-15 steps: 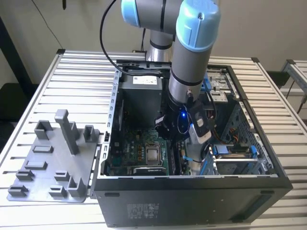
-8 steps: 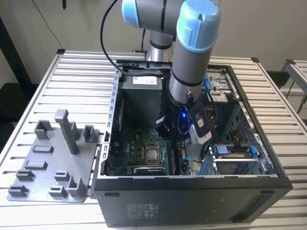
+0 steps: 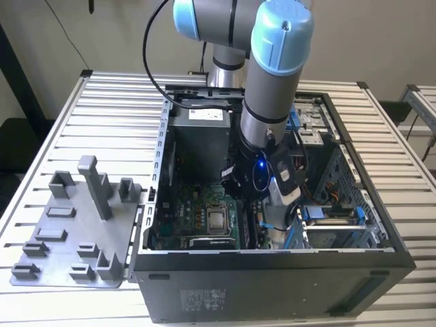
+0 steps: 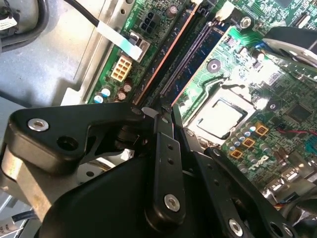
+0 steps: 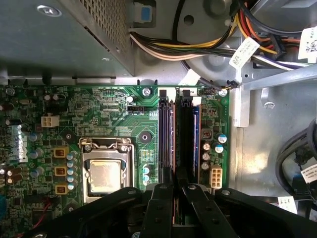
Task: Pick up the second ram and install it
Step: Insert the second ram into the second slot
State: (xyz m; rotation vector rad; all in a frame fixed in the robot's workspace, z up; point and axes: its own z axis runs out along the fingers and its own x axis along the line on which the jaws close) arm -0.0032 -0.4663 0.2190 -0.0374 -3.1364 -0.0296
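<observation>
My gripper (image 3: 253,212) reaches down into the open computer case (image 3: 381,238), over the two memory slots beside the silver processor (image 5: 105,176). Its black fingers (image 5: 161,208) stand close together in both wrist views. The second ram (image 5: 185,144) is a long, narrow dark stick. It runs out from between the fingertips along the slot nearer the processor, and it also shows in the second wrist view (image 4: 163,54). The nearer, bluish slot (image 5: 166,139) has a stick in it. I cannot tell how deep the stick sits.
A grey plastic tray (image 3: 61,238) with upright posts lies on the slatted table at the exterior view's left. Cable bundles (image 5: 208,47), a metal power supply box (image 5: 64,34) and a drive cage (image 3: 334,228) crowd the case around the board.
</observation>
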